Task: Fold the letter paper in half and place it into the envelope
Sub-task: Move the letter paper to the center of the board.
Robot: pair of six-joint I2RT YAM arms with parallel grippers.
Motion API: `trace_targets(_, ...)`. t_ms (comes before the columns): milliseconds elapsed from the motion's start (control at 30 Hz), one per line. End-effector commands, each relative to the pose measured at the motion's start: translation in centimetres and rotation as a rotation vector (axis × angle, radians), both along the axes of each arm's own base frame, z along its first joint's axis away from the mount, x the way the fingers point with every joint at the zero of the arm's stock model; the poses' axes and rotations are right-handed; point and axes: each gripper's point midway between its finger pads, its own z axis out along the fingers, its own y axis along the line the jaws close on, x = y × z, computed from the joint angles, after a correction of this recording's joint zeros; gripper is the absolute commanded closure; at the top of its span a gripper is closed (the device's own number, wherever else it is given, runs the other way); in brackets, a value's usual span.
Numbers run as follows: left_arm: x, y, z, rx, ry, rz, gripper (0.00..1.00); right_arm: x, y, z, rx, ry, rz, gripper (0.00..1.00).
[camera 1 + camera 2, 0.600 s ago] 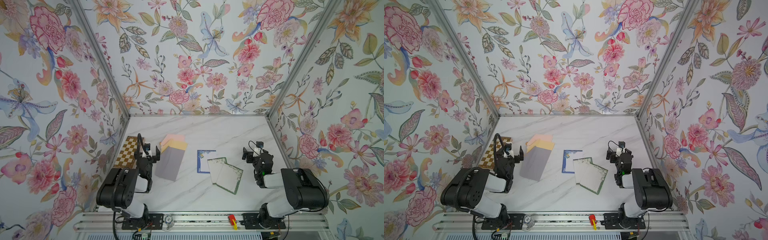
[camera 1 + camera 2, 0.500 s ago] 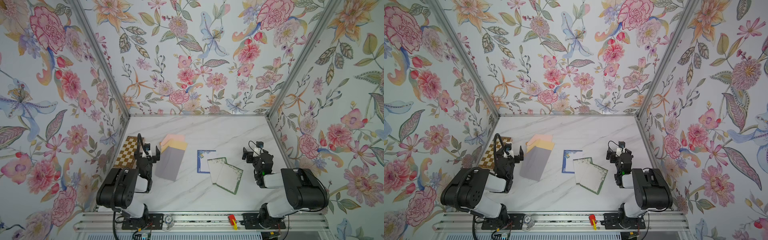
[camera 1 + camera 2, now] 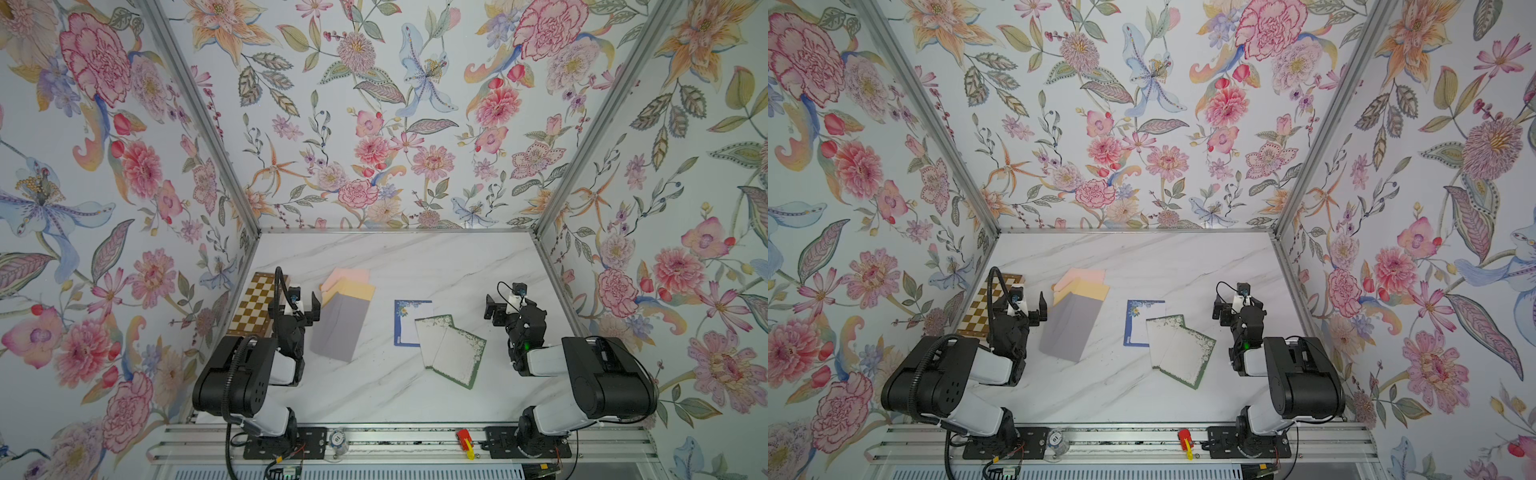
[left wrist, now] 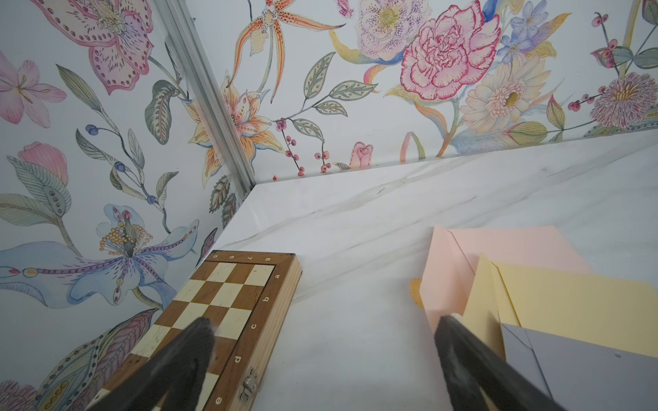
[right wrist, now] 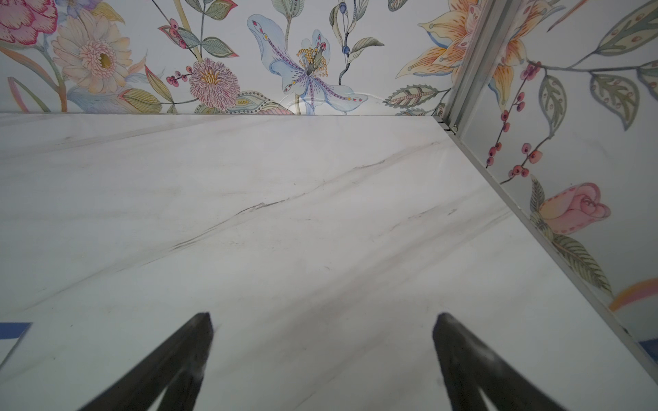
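Letter paper [image 3: 453,353] lies between open left claw [image 4: 324,325] and open right claw [image 5: 322,320], untouched.

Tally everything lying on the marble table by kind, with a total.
Envelopes: 3, namely pink envelope, yellow envelope, grey envelope
Letter sheets: 3, namely blue-bordered sheet, green-bordered sheet, second green-bordered sheet
Chessboard: 1
Total: 7

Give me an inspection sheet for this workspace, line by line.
Surface: white marble table.
Job's things: blue-bordered sheet and two green-bordered sheets, overlapping, unfolded; grey envelope over yellow envelope over pink envelope.
Clutter: chessboard by the left wall.
Grippers: left gripper open, empty; right gripper open, empty.
Cables: black hose along left arm; thin wire at right wrist.
Surroundings: floral walls, metal posts.
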Motion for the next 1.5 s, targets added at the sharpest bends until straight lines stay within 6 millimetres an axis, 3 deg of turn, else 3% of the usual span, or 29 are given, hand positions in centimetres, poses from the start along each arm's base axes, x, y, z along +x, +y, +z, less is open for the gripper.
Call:
trace_targets(0, 0.5, 0.2, 1.1, 0.011, -0.038, 0.0, 0.0, 0.7, -0.5, 0.9, -0.014, -0.034, -0.021, 0.01)
trace_targets(500, 0.5, 0.2, 1.1, 0.012, -0.041, 0.001, 0.0, 0.7, -0.5, 0.9, -0.014, -0.033, -0.021, 0.01)
trace_targets(633, -0.7, 0.2, 1.5, 0.014, -0.077, 0.0, 0.0, 0.7, -0.5, 0.9, -0.015, -0.032, -0.022, 0.01)
trace_targets(767, -3.0, 0.8, 4.4, 0.001, -0.165, 0.041, 0.0, 0.6, -1.1, 1.3, -0.024, -0.042, -0.066, 0.01)
trace_targets(933, -5.7, 0.7, 9.2, -0.035, -0.298, 0.037, 0.0, 0.2, -1.1, 3.7, -0.044, -0.018, -0.101, 0.01)
trace_targets(1000, -5.8, 0.4, 10.4, -0.06, -0.287, 0.023, 0.0, -0.1, -0.6, 5.0, -0.01, 0.008, -0.092, 0.01)
trace_targets(1133, -6.4, -0.3, 11.4, -0.118, -0.265, 0.004, 0.0, -1.1, 2.1, 6.1, 0.052, 0.128, 0.055, 0.01)
trace_targets(1267, -6.6, -1.8, 10.0, -0.207, -0.197, -0.04, 0.0, -3.4, 6.3, 5.8, 0.215, 0.314, 0.23, 0.01)
trace_targets(1467, -5.9, -5.4, 6.3, -0.305, -0.057, -0.122, 0.0, -6.9, 11.5, 2.2, 0.364, 0.575, 0.328, 0.01)
